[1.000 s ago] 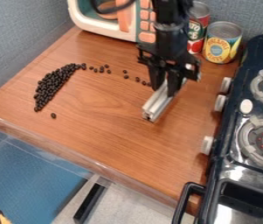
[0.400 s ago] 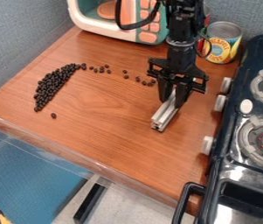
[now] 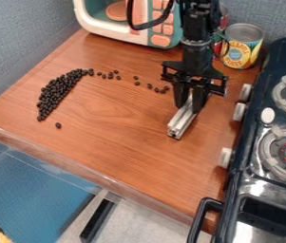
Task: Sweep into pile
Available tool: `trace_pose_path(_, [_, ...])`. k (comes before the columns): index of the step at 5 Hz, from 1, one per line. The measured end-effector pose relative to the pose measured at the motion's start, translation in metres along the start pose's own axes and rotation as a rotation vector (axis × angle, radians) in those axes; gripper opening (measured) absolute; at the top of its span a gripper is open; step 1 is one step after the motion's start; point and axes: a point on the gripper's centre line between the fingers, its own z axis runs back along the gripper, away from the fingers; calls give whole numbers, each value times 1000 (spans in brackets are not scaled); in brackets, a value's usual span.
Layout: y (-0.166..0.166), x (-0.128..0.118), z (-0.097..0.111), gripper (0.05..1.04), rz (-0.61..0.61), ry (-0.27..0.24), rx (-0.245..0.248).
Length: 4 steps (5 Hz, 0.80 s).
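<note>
Fingers [image 3: 200, 98] pinched on the metal bar [image 3: 182, 120], right of centre in view. Bench [image 3: 119, 152]: wood top, carries everything being swept. Toy stove [image 3: 253, 156] along the right edge, microwave [image 3: 123, 32] at the back. Bean pile [image 3: 57, 92]: back left of bench, well apart from the fingers, to their left and slightly up-view. Only one arm, so that's the near one. Pile's long axis is a curved slant, upper right to lower left. Bar's long axis: also upper right to lower left but steeper, free end pointing at the front edge, long side facing the pile. Can't tell if its underside touches the bench. Loose beans [image 3: 157, 89]: just up-left of the fingers, strung leftward to the pile's top end. Single bean [image 3: 58, 125] below the pile. Next should be bar up-view behind the nearest strays, then a leftward push; too low and it likely misses them.
</note>
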Motion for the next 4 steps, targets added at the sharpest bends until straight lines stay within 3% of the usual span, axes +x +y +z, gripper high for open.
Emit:
trace_pose_path(2, [29,8,-1,337,67,-4,3])
trace_pose_path(4, [78,2,0,337,191,-3,10])
